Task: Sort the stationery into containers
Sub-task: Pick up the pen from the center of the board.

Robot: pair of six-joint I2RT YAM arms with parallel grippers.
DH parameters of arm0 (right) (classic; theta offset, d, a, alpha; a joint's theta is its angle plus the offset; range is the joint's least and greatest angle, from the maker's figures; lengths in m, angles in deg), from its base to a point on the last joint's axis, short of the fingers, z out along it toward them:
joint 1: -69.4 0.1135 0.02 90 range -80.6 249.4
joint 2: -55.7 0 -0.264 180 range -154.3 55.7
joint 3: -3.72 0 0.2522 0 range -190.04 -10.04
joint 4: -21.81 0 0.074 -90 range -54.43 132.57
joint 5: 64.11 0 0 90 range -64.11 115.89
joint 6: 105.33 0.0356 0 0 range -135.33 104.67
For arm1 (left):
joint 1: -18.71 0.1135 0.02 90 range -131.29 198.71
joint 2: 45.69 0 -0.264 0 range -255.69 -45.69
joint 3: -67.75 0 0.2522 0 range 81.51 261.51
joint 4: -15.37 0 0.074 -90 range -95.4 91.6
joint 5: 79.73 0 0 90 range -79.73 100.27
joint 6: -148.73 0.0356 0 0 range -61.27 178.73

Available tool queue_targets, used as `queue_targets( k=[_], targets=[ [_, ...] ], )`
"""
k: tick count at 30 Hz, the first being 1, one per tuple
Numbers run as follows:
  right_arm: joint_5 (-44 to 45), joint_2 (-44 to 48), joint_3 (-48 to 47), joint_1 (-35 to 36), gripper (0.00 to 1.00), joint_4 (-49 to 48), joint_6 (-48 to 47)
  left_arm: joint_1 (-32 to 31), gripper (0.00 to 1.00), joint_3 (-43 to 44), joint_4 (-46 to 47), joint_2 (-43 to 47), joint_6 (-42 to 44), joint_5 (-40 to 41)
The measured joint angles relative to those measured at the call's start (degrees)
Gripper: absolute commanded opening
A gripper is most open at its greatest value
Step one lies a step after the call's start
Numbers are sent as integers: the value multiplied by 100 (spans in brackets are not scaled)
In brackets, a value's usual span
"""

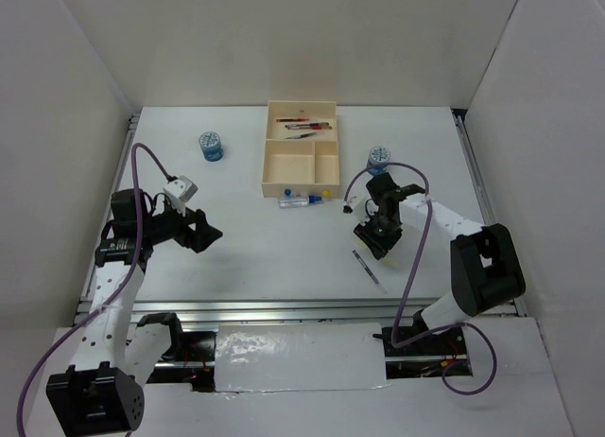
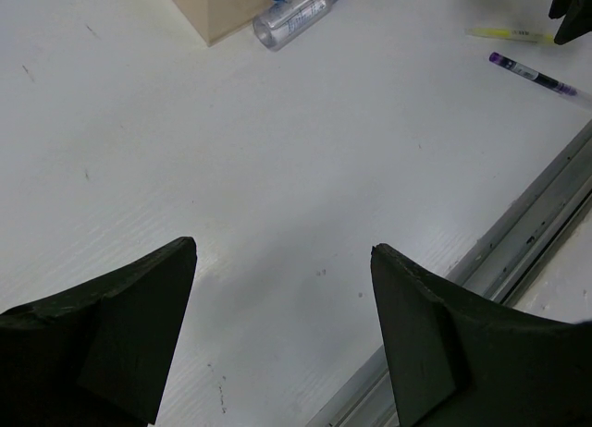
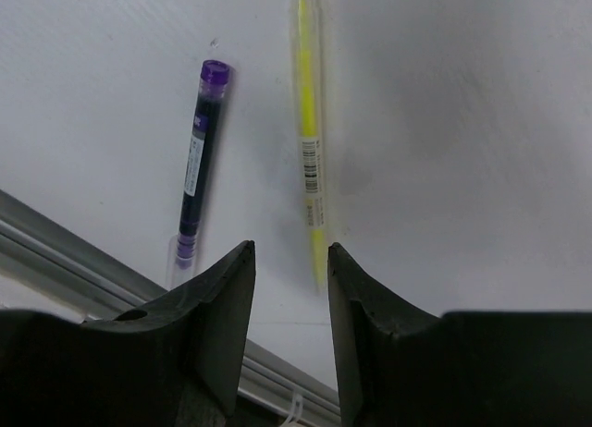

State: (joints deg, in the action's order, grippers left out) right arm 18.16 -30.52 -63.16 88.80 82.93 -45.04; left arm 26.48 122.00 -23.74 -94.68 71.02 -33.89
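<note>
My left fingers (image 2: 129, 307) stand spread wide over the bare bench (image 2: 277, 150) with nothing between them, at the left of the overhead view. My right fingers (image 3: 217, 298) are partly apart, with only bench and one end of a pen showing through the narrow gap, and they grip nothing. In the right wrist view a yellow pen (image 3: 309, 140) runs up the middle of the frame. Its lower end lies just beside the inner edge of the right-hand finger. A purple pen (image 3: 196, 177) lies to its left, slightly slanted and apart from it. From overhead, the cream tray (image 1: 302, 104) sits at upper centre, and its long top compartment holds a few red and dark pens (image 1: 304, 125). A clear bottle (image 1: 301, 201) lies on the bench along the tray's lower wall. A small blue piece (image 1: 301, 193) and a yellow piece (image 1: 326, 193) sit at that same edge. I cannot tell from here whether they are inside the tray or just outside it. One blue-and-white cylinder (image 1: 212, 146) stands well left of the tray. The other cylinder (image 1: 379, 158) stands to the tray's right, just above my right arm in the frame.
</note>
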Motion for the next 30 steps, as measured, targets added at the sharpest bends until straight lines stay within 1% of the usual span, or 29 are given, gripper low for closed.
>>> queue_targets(
  k=[9,13,14,17,18,21,23,25,27,30],
  targets=[
    [98,-474,-2,72,45,-306,-96,-2,88,0,0,-72,2,-2],
    [151,-706,-2,72,42,-398,-151,-4,88,0,4,-92,2,-2],
    [175,-772,-17,74,40,-411,-173,-4,88,0,4,-98,2,-2],
    [225,-839,-74,76,24,-415,-264,-4,88,0,7,-131,13,-2],
    [245,-863,-101,76,13,-411,-308,-4,88,0,7,-146,35,0],
    [225,-874,-138,85,2,-376,-417,-4,88,0,4,-162,116,4],
    [208,-868,-168,109,0,-313,-492,-4,88,0,4,-162,127,4],
    [264,-726,-264,188,0,-179,-647,-4,88,0,7,-155,122,4],
    [350,-398,-433,317,0,-81,-850,-4,89,0,22,-144,103,0],
    [680,129,-1021,599,0,-20,-1250,-4,88,0,116,-155,66,-7]
  ],
)
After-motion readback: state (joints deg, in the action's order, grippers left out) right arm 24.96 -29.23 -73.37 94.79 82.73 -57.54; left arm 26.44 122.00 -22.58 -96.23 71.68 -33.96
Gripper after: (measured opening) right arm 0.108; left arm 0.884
